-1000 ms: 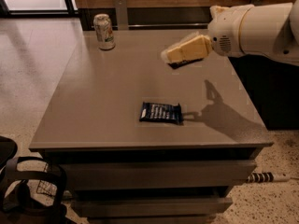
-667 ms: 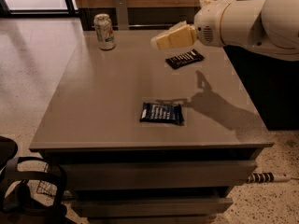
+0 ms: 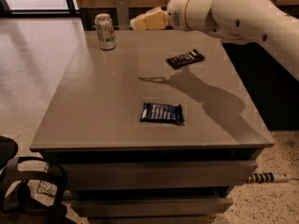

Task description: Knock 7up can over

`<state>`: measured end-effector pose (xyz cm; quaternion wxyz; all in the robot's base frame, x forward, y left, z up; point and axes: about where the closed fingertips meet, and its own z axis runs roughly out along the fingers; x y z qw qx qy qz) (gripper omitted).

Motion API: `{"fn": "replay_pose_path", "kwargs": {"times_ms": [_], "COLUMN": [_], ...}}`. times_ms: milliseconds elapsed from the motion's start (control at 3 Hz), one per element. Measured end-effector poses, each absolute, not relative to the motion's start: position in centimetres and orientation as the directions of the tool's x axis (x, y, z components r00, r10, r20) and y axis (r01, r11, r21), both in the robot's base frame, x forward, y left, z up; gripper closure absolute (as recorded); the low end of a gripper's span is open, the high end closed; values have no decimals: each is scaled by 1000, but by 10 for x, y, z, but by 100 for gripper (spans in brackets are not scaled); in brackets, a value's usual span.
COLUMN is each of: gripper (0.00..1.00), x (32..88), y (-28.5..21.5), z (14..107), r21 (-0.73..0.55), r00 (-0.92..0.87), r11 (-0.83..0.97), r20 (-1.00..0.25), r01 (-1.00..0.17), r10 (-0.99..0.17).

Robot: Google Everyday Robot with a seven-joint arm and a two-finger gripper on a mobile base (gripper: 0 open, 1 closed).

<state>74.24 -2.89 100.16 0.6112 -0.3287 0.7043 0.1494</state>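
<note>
The hand [image 3: 136, 23] has swung left, near the 7up can [image 3: 105, 31].

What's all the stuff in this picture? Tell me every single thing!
7up can: one, whitish-silver with green and red, standing upright at the table's far left corner.
Black bar: one, black wrapper, lying flat on the far right part of the table.
Dark blue packet: one, lying flat near the middle, toward the front.
Table: one, grey, with drawers underneath.
Power strip: one, pale, on the floor at the right.
Black object: one, on the floor at lower left; I cannot tell what it is.
Arm: one, white, reaching in from the right.
Gripper: one, cream, in the air just right of the can, not touching it.
</note>
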Motion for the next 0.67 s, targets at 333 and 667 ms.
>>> {"fn": "replay_pose_path", "kwargs": {"times_ms": [333, 667], "gripper": [0, 0], "x": [772, 797], "y": [3, 36], "z": [994, 975], "r21": [-165, -110], "r00": [-47, -69], "r11": [717, 695], "r20": [-963, -972], "r01": [-677, -711], "r10": [-266, -225]}}
